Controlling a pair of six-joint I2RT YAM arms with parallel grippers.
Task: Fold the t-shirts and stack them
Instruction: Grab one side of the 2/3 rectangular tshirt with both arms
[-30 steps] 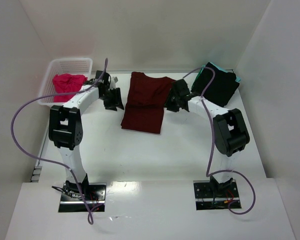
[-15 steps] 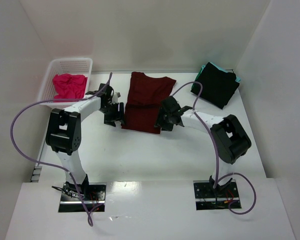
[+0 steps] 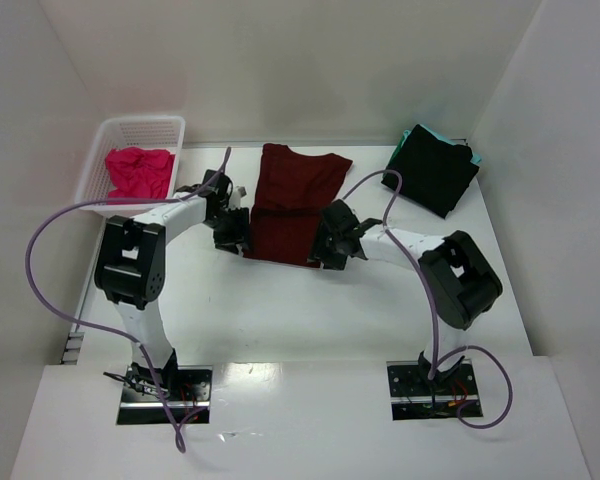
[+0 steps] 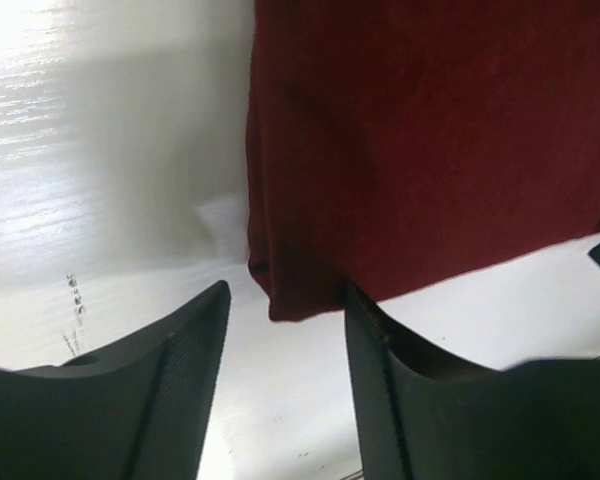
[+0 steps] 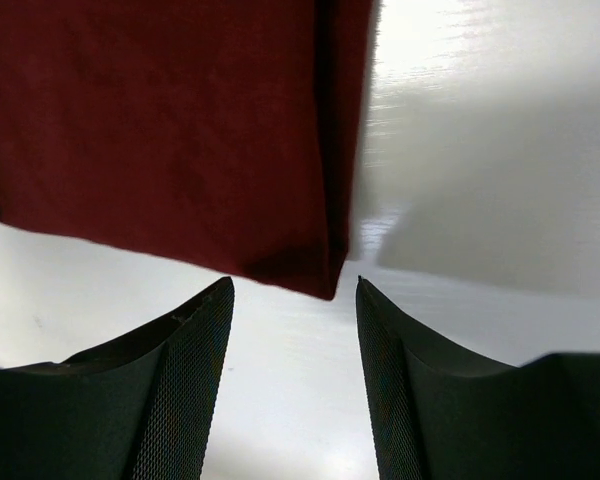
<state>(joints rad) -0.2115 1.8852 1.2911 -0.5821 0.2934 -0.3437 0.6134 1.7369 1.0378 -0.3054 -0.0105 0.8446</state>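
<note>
The dark maroon t-shirt (image 3: 292, 205) was laid flat at the far middle of the table (image 3: 280, 310), with a crease seen across its middle. The left gripper (image 3: 232, 232) was set at its near left corner and the right gripper (image 3: 332, 246) at its near right corner. From above, both pairs of fingers were seen at the shirt's near edge.

In the left wrist view the fingers (image 4: 180, 340) were spread, with nothing clasped and the cloth's corner just ahead of the gap; whether it was touched could not be told. In the right wrist view the fingers (image 5: 195, 330) were likewise parted before the other corner. Most of the shirt was cut off in both wrist views.

The bright pink t-shirt (image 3: 138, 170) was bunched in the white basket (image 3: 140, 125) at far left. The black t-shirt (image 3: 435, 170) was folded at far right over the teal t-shirt (image 3: 442, 136), of which only a thin edge was shown.
</note>
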